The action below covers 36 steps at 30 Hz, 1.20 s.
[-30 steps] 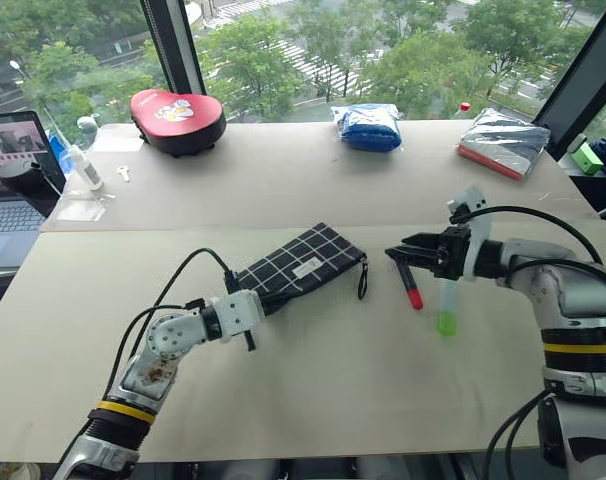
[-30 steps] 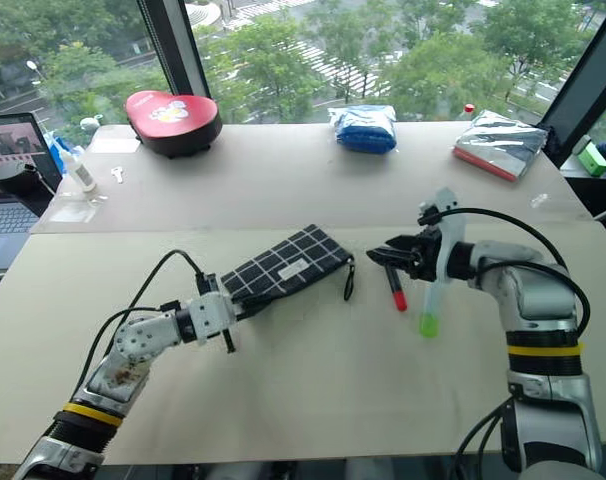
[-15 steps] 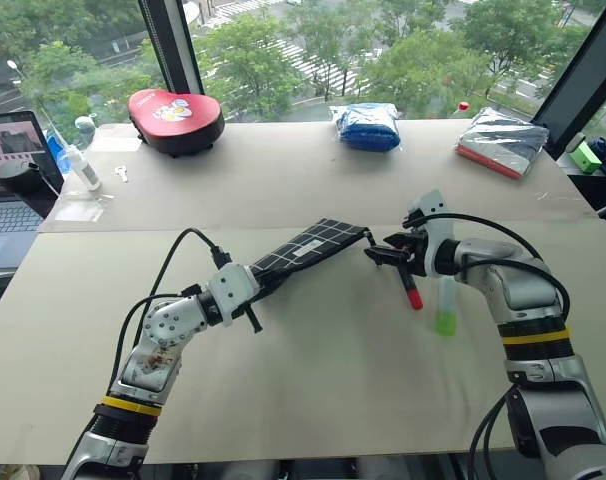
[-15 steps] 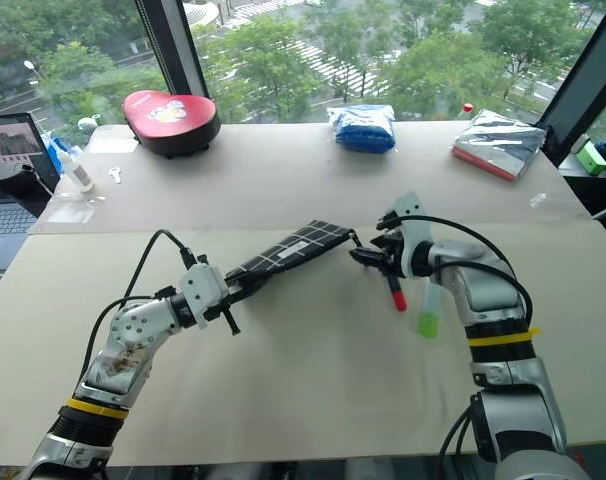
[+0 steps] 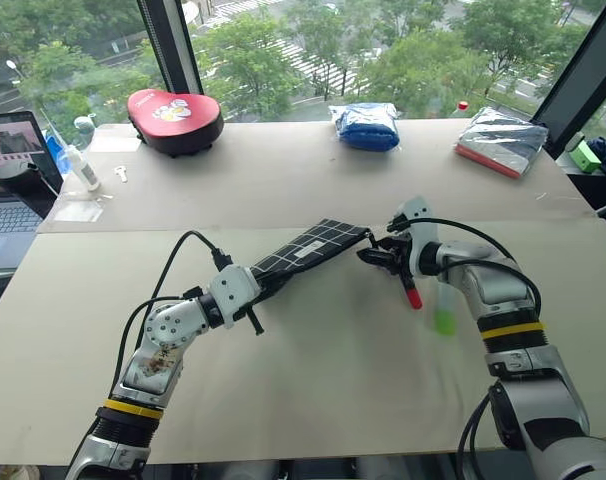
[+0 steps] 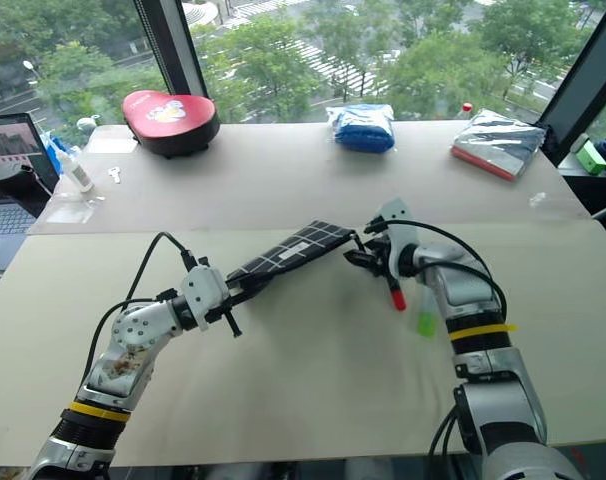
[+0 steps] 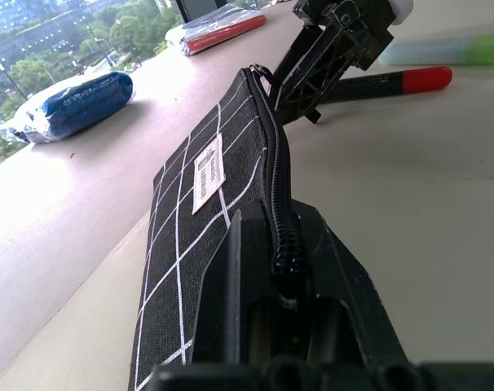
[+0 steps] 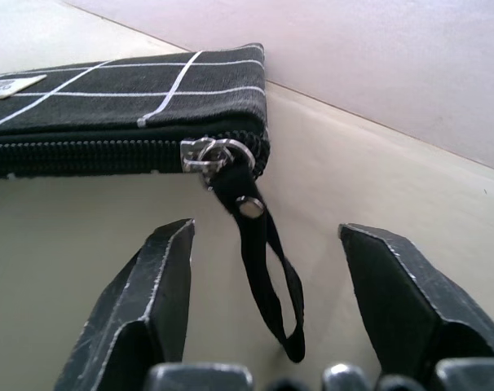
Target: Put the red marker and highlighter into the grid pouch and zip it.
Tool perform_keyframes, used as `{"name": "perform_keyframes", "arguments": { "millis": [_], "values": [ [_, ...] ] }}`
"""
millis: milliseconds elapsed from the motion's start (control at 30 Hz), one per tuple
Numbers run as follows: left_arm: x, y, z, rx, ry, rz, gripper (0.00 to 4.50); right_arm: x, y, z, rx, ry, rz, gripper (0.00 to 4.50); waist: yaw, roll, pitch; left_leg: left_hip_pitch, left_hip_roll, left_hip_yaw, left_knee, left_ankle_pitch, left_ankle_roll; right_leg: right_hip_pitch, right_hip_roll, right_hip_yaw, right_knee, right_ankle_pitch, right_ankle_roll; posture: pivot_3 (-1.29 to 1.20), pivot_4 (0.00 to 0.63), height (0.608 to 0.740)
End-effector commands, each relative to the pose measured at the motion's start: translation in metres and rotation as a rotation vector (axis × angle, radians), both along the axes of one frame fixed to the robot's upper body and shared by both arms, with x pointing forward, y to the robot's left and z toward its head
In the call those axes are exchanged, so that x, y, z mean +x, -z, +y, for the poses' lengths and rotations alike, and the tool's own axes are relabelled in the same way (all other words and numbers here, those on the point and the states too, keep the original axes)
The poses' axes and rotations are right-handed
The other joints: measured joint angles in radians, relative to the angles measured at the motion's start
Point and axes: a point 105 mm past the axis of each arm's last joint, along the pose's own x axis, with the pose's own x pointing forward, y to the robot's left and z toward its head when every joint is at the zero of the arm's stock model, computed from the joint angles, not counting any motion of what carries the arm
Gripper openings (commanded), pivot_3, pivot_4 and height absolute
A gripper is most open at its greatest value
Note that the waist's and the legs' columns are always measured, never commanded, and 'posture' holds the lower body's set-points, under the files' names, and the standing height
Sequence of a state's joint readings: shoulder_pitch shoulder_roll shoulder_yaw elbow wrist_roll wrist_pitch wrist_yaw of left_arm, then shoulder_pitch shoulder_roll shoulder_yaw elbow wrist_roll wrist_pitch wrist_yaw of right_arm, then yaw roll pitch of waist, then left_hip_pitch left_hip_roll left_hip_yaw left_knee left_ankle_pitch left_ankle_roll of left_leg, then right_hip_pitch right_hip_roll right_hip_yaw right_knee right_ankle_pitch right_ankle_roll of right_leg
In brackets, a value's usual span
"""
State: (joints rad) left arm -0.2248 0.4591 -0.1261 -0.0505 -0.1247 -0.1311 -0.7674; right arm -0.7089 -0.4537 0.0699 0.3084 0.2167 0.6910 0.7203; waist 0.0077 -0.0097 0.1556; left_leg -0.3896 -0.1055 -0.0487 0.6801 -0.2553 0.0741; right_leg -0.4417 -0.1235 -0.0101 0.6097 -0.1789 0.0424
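Zipper pull strap (image 8: 263,269) hangs between right gripper (image 8: 263,293) fingers

You see the grid pouch (image 5: 308,249), black fabric with thin white grid lines and a small white label, tilted with its grid face showing and lifted at one end; the zipper is closed, its slider at the far end, with the black pull strap (image 8: 263,269) hanging down. Just beside that end, the red marker (image 5: 407,285), dark with a bright red tip, lies flat on the table. The highlighter (image 5: 444,306), pale with a green end, lies alongside it.
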Motion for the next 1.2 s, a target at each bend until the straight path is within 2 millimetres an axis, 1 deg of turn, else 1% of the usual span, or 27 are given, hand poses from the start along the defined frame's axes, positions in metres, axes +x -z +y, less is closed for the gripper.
{"name": "perform_keyframes", "arguments": {
  "millis": [33, 67, 133, 167, 400, 500, 600, 667, 800, 900, 967, 1067, 1167, 1200],
  "values": [
    [-0.003, -0.013, -0.003, -0.03, 0.009, -0.048, 0.0, 0.002, -0.021, 0.008, 0.014, -0.053, -0.076, 1.46, 0.0, 0.0, 0.0, 0.0, 0.0, 0.0, 0.0, 0.0, 0.0, 0.0, 0.0, 0.0, 0.0, 0.0, 0.0, 0.0, 0.15, 0.74],
    [-0.003, -0.012, -0.003, -0.03, 0.009, -0.047, 0.0, 0.001, -0.022, 0.009, 0.014, -0.065, -0.079, 1.05, 0.0, 0.0, 0.0, 0.0, 0.0, 0.0, 0.0, 0.0, 0.0, 0.0, 0.0, 0.0, 0.0, 0.0, 0.0, 0.0, 0.15, 0.74],
    [-0.003, -0.011, -0.004, -0.031, 0.01, -0.047, 0.0, -0.003, -0.023, 0.012, 0.015, -0.09, -0.081, 0.53, -0.001, 0.0, 0.0, 0.0, 0.0, 0.0, 0.0, 0.0, 0.0, 0.0, 0.0, 0.0, 0.0, 0.0, 0.0, 0.0, 0.15, 0.74],
    [-0.003, -0.011, -0.004, -0.031, 0.011, -0.047, 0.0, -0.004, -0.023, 0.013, 0.015, -0.101, -0.082, 0.05, -0.001, 0.0, 0.0, 0.0, 0.0, 0.0, 0.0, 0.0, 0.0, 0.0, 0.0, 0.0, 0.0, 0.0, 0.0, 0.0, 0.15, 0.74],
    [-0.002, -0.01, -0.007, -0.035, 0.018, -0.047, 0.0, -0.009, -0.022, 0.014, -0.012, -0.12, -0.085, 0.02, -0.001, 0.0, 0.0, 0.0, 0.0, 0.0, 0.0, 0.0, 0.0, 0.0, 0.0, 0.0, 0.0, 0.0, 0.0, 0.0, 0.15, 0.74],
    [-0.001, -0.01, -0.009, -0.037, 0.023, -0.048, 0.0, -0.015, -0.022, 0.015, -0.047, -0.159, -0.091, 0.02, 0.0, 0.0, 0.0, 0.0, 0.0, 0.0, 0.0, 0.0, 0.0, 0.0, 0.0, 0.0, 0.0, 0.0, 0.0, 0.0, 0.15, 0.74],
    [0.001, -0.01, -0.01, -0.04, 0.025, -0.048, 0.0, -0.032, -0.028, 0.027, -0.03, -0.276, -0.099, 0.02, 0.001, 0.0, 0.0, 0.0, 0.0, 0.0, 0.0, 0.0, 0.0, 0.0, 0.0, 0.0, 0.0, 0.0, 0.0, 0.0, 0.15, 0.74],
    [0.002, -0.01, -0.012, -0.044, 0.028, -0.047, 0.0, -0.042, -0.029, 0.036, -0.035, -0.34, -0.102, 0.02, 0.001, 0.0, 0.0, 0.0, 0.0, 0.0, 0.0, 0.0, 0.0, 0.0, 0.0, 0.0, 0.0, 0.0, 0.0, 0.0, 0.15, 0.74],
    [0.002, -0.009, -0.017, -0.056, 0.04, -0.043, 0.0, -0.05, -0.023, 0.053, -0.073, -0.406, -0.094, 0.02, -0.003, 0.0, 0.0, 0.0, 0.0, 0.0, 0.0, 0.0, 0.0, 0.0, 0.0, 0.0, 0.0, 0.0, 0.0, 0.0, 0.15, 0.74],
    [0.002, -0.009, -0.02, -0.064, 0.046, -0.042, 0.0, -0.059, -0.024, 0.065, -0.075, -0.472, -0.082, 0.02, -0.002, 0.0, 0.0, 0.0, 0.0, 0.0, 0.0, 0.0, 0.0, 0.0, 0.0, 0.0, 0.0, 0.0, 0.0, 0.0, 0.15, 0.74],
    [0.002, -0.009, -0.022, -0.071, 0.05, -0.043, 0.0, -0.065, -0.021, 0.07, -0.105, -0.515, -0.078, 0.02, -0.001, 0.0, 0.0, 0.0, 0.0, 0.0, 0.0, 0.0, 0.0, 0.0, 0.0, 0.0, 0.0, 0.0, 0.0, 0.0, 0.15, 0.74],
    [0.003, -0.009, -0.024, -0.077, 0.052, -0.045, 0.0, -0.066, -0.018, 0.069, -0.148, -0.537, -0.082, 0.02, 0.002, 0.0, 0.0, 0.0, 0.0, 0.0, 0.0, 0.0, 0.0, 0.0, 0.0, 0.0, 0.0, 0.0, 0.0, 0.0, 0.15, 0.74],
    [0.003, -0.009, -0.024, -0.085, 0.049, -0.044, 0.0, -0.067, -0.022, 0.07, -0.13, -0.546, -0.075, 0.02, 0.003, 0.0, 0.0, 0.0, 0.0, 0.0, 0.001, 0.0, 0.0, 0.0, 0.0, 0.0, 0.0, 0.0, 0.0, 0.0, 0.15, 0.74],
    [0.003, -0.008, -0.024, -0.087, 0.048, -0.043, 0.0, -0.073, -0.025, 0.076, -0.114, -0.583, -0.073, 0.02, 0.003, 0.0, 0.0, 0.0, 0.0, 0.0, 0.001, 0.0, 0.0, 0.0, 0.0, 0.0, 0.0, 0.0, 0.0, 0.0, 0.15, 0.74]
  ]
}}
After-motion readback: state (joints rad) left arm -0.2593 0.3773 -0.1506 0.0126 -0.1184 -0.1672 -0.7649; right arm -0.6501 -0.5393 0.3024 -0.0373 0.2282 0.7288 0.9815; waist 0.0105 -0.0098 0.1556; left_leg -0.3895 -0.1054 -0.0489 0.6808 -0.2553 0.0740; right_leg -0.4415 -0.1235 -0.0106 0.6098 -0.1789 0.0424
